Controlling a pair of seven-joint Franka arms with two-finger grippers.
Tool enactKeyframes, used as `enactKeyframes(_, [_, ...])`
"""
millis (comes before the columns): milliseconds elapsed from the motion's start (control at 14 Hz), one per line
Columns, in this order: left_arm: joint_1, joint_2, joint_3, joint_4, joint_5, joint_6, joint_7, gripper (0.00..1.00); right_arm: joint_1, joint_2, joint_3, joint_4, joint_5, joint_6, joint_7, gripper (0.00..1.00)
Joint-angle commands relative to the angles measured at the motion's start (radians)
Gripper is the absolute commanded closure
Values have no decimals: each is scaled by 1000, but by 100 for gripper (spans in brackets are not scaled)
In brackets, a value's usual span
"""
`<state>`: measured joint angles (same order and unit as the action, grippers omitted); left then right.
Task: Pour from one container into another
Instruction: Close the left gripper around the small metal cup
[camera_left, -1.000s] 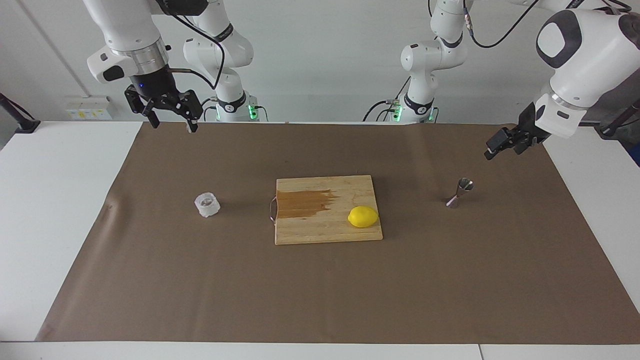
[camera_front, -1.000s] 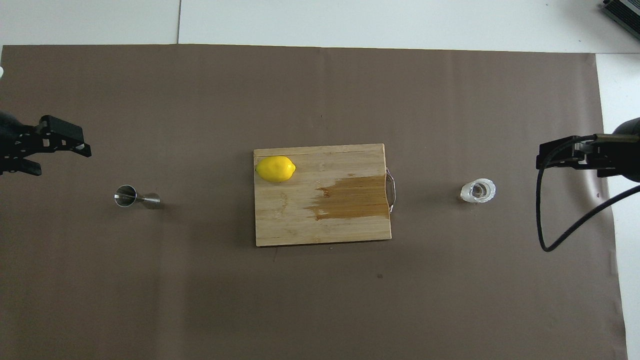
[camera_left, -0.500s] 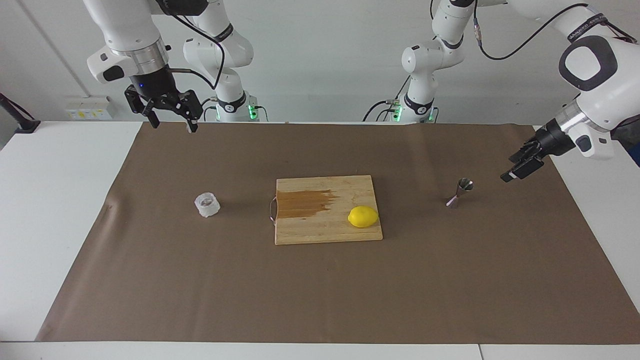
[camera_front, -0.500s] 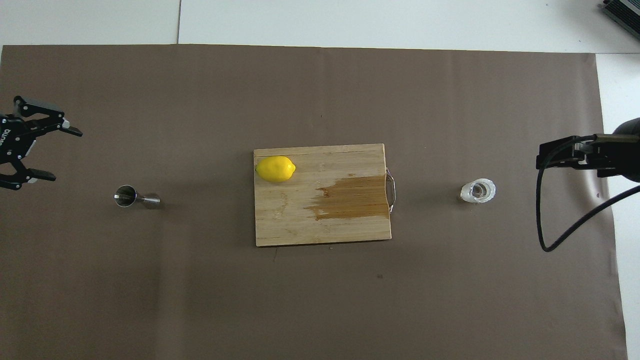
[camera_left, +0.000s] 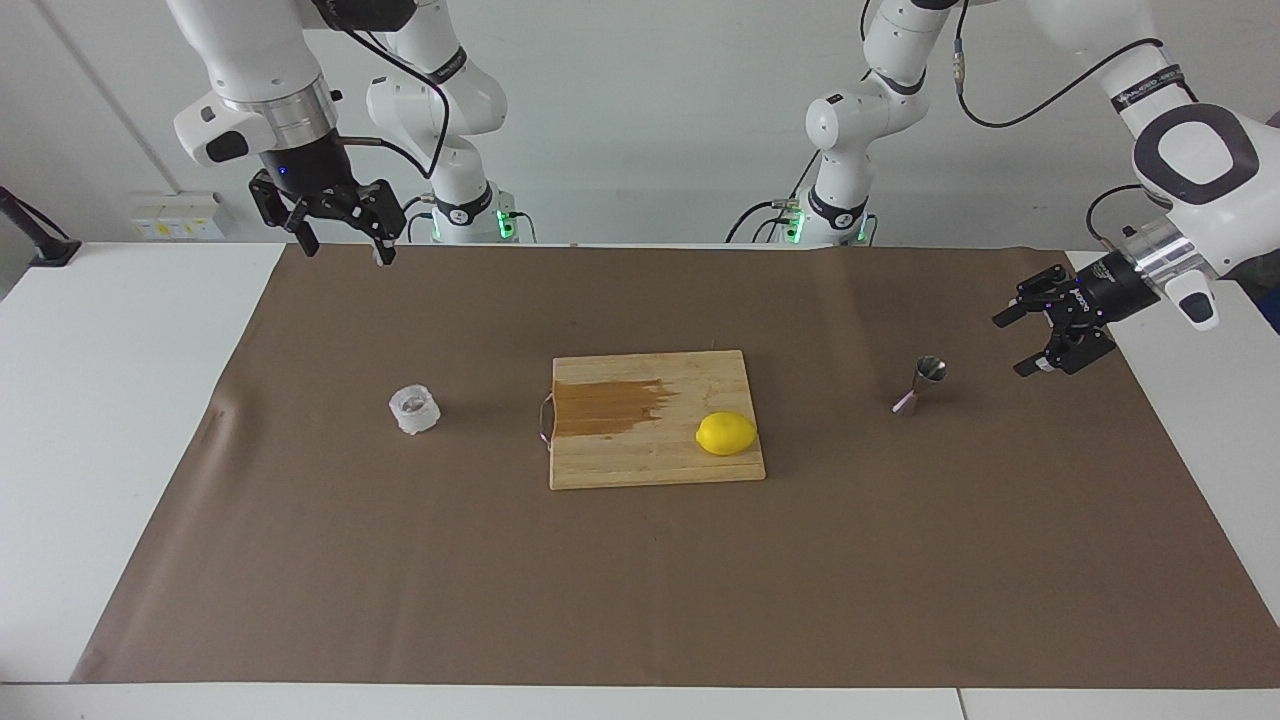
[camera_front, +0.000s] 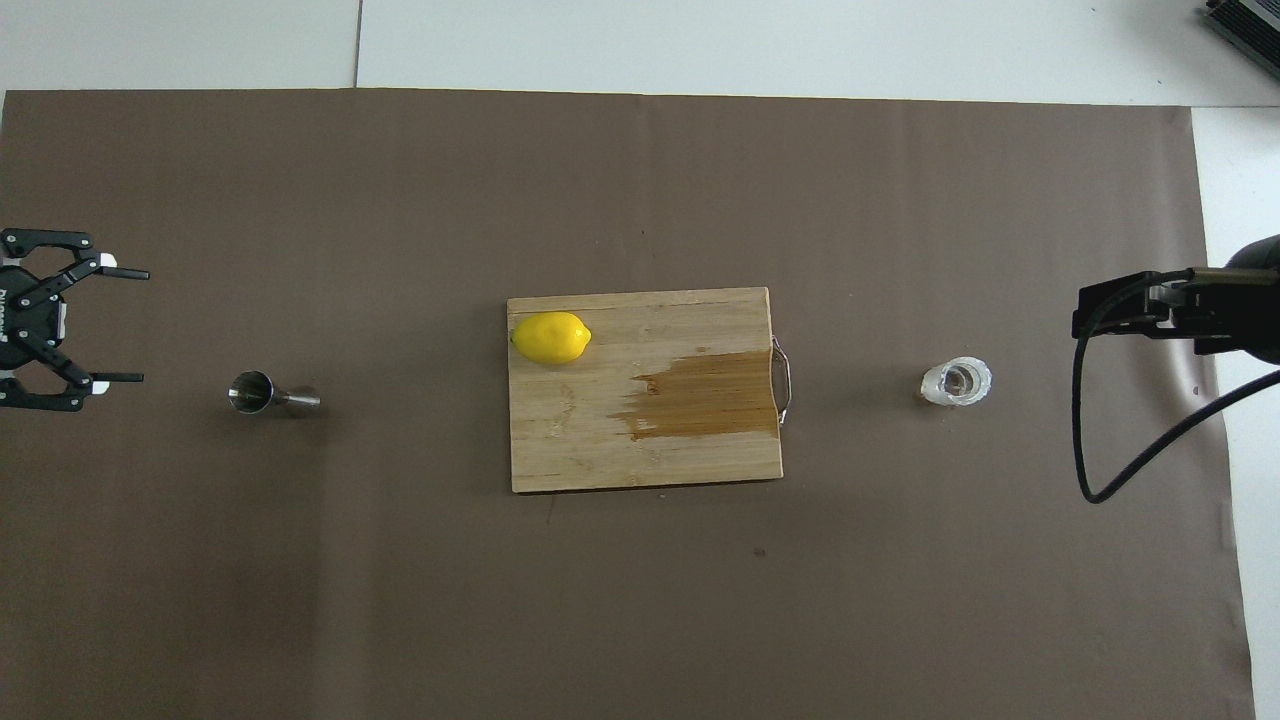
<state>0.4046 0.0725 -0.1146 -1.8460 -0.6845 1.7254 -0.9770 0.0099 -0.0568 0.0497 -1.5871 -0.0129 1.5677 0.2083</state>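
Note:
The clear faceted glass tumbler (camera_left: 414, 409) stands on the brown paper toward the right arm's end; it also shows in the overhead view (camera_front: 957, 382). The steel hourglass jigger (camera_left: 920, 385) stands upright toward the left arm's end, and it shows in the overhead view (camera_front: 270, 393) too. My left gripper (camera_left: 1015, 345) is open, well above the table and turned sideways with its fingers pointing at the jigger, a short gap away; the overhead view (camera_front: 125, 325) shows it wide open. My right gripper (camera_left: 345, 248) is open and empty, held high over the paper's edge by the robots, apart from the tumbler.
A wooden cutting board (camera_left: 650, 465) with a metal handle and a dark wet patch lies at the table's middle. A yellow lemon (camera_left: 726, 434) sits on the board's end toward the jigger. Brown paper (camera_left: 640, 580) covers the table.
My left gripper has come down and swung round toward the left arm's end of the table, and its open fingers now point at the jigger. The right arm has not moved.

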Motion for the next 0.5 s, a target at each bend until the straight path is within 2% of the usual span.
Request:
enactKeyframes(0, [51,-132,-10,-210,-149,83,-63,0,-18,-18,7,-16,27,-8,-21,0])
enactKeyframes(286, [50,-229,-10,-470,-343,268,-157,0,-18,-18,7,-16,27,-8,-21,0])
enactKeyframes(429, [39,-272,-10,-560,-421,324,-158,0,-18,-18,7,-16,27,-8,-21,0])
